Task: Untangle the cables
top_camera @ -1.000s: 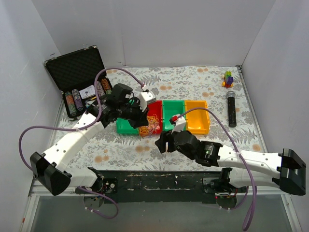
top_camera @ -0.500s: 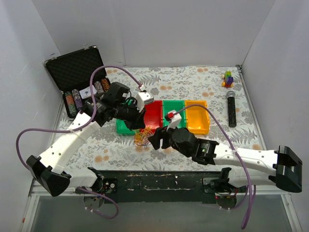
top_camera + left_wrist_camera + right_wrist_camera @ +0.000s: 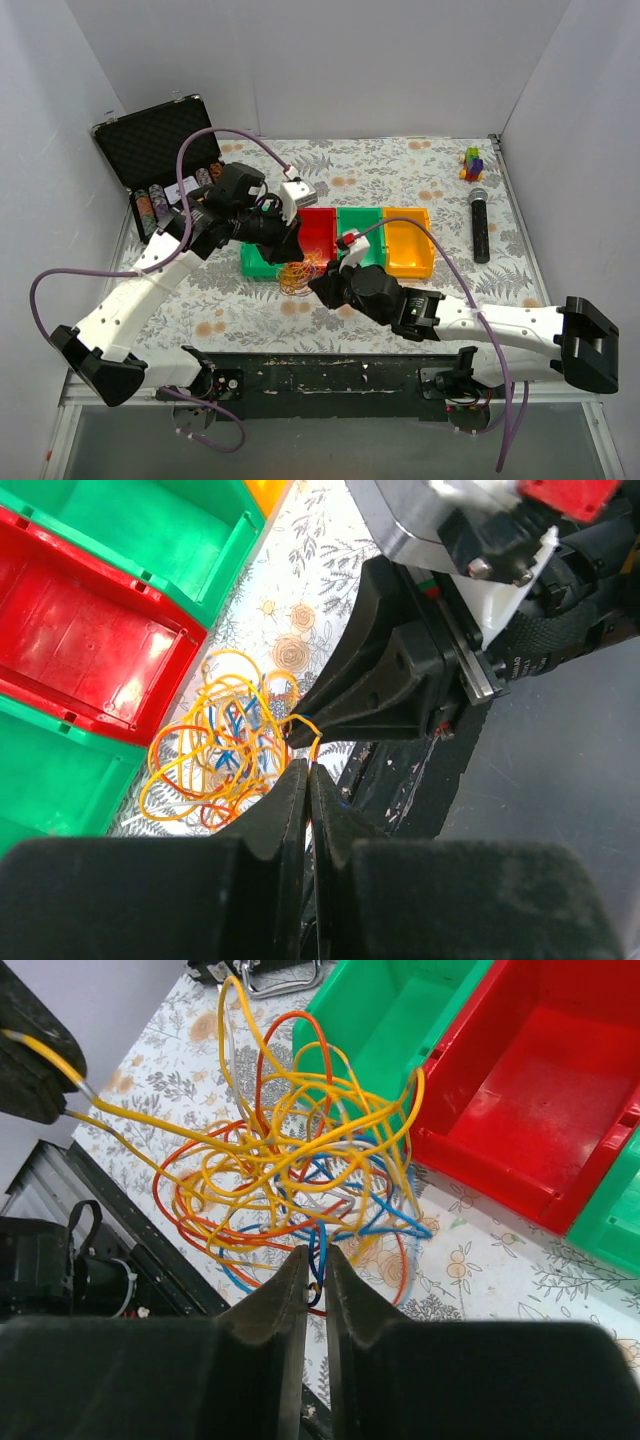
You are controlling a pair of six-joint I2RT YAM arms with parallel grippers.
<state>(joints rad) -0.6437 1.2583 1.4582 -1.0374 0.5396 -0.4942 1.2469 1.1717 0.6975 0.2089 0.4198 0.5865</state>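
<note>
While the left jaws and right jaws each pinch a strand, the cables [image 3: 297, 275] bunch between them beside the red bin [image 3: 312, 235].

- In the top view, the cables [image 3: 296, 275] are partly covered by the left gripper [image 3: 293, 260] and the right gripper [image 3: 316, 284]; single strands cannot be told apart.
- The red bin [image 3: 540, 1100] is cut off by the right wrist picture's edge.
- The contents of the black case [image 3: 160, 140] can be identified as stacks of poker chips, though partly hidden.
</note>
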